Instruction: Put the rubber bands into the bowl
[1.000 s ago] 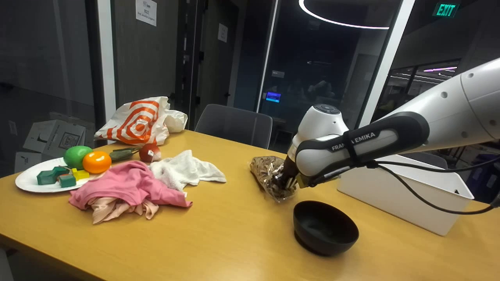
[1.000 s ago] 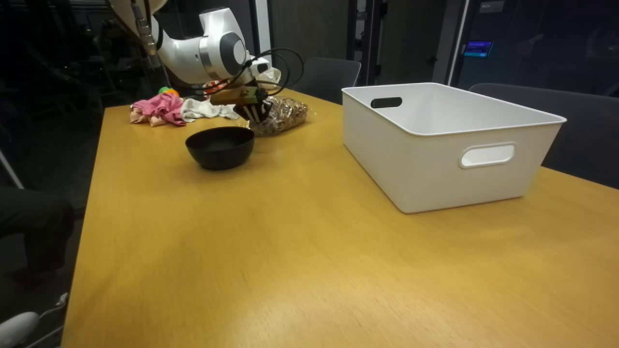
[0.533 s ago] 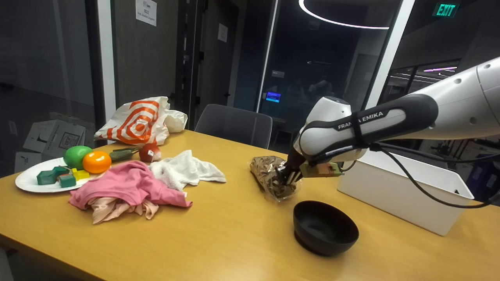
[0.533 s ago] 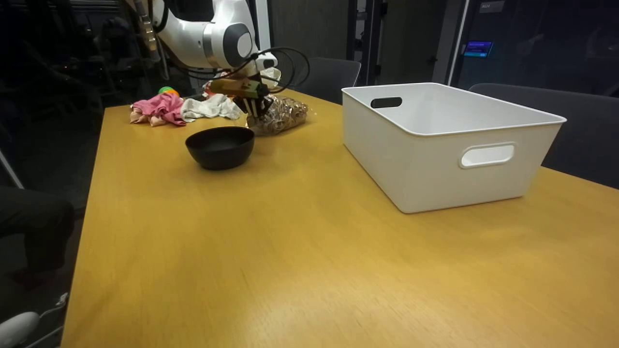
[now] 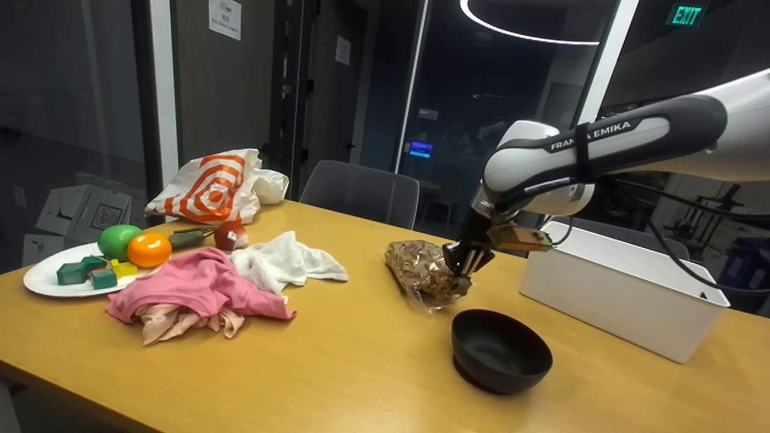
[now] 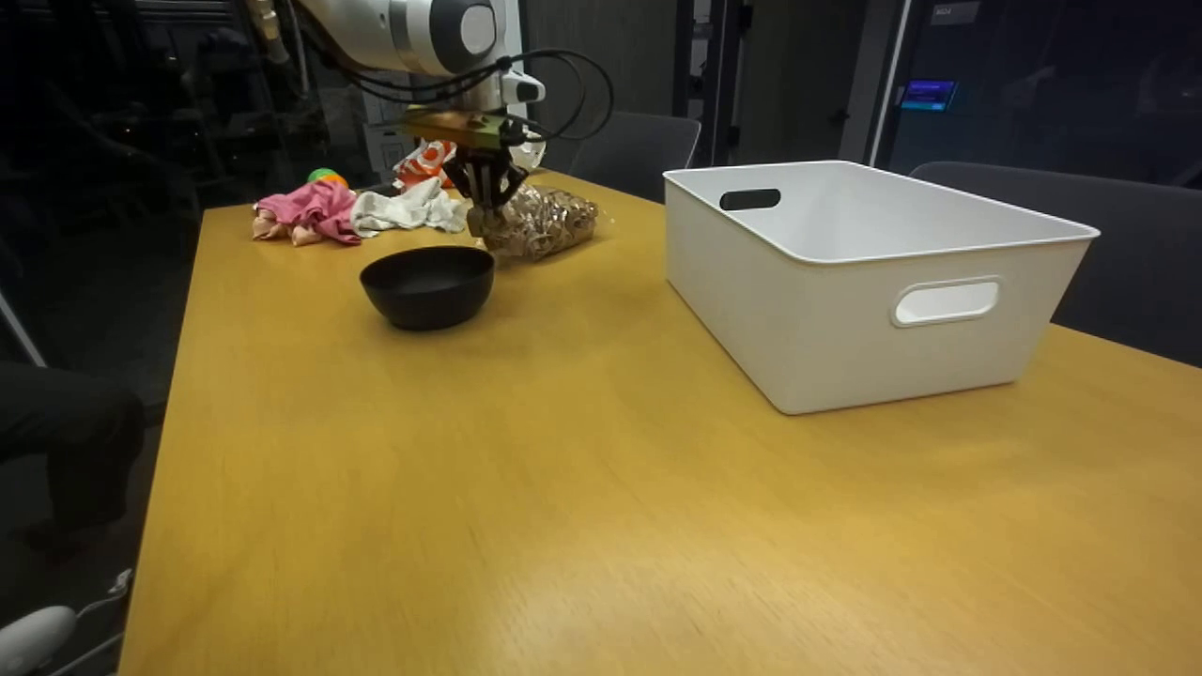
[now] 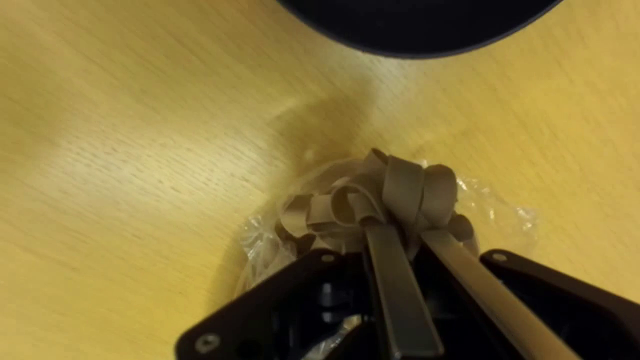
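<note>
The wooden bench (image 6: 601, 469) spreads out below the jaws and carries everything else I mention. The white arm (image 5: 649, 132) reaches over it, with the jaws at its lower end, pointing down. A white bin (image 6: 808, 347) stands to one side, apart from the jaws. On the opposite side, well away from them, sit a shopping bag (image 5: 210, 189) with a red target print and a rumpled pink cloth (image 5: 204, 279). A white cloth (image 5: 289, 261) lies against the pink one, nearer the jaws, while a white plate (image 5: 42, 279) is farther off. A clear bag (image 5: 412, 267) lies right beneath the jaws. Lower than them and near stands the black bowl (image 5: 499, 355), upright. Smallest are the tan rubber bands (image 7: 402, 192): the jaws pinch a looped bunch of them above the bag's end, short of the bowl; I can't tell whether it is clear of the bag.
</note>
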`<action>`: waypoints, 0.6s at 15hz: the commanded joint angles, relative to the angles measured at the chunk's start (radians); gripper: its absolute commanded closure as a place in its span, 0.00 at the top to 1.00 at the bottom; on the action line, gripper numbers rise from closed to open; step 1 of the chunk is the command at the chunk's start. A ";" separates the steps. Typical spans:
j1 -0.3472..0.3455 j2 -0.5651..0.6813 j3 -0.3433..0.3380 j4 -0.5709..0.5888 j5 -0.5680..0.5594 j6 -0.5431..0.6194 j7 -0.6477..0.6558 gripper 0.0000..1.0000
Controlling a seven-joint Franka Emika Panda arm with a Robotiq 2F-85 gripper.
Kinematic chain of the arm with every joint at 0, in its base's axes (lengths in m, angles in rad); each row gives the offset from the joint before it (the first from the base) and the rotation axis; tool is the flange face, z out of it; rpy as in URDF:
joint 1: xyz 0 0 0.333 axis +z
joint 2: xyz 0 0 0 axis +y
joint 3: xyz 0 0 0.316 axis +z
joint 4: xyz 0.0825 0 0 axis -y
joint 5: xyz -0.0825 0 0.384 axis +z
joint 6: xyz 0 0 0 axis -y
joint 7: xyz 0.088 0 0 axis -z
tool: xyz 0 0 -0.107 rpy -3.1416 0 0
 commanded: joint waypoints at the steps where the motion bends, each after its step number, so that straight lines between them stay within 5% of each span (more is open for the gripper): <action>1: -0.049 -0.075 0.036 -0.014 0.087 -0.124 -0.094 0.04; 9: -0.086 -0.190 0.011 -0.068 0.138 -0.356 -0.118 0.04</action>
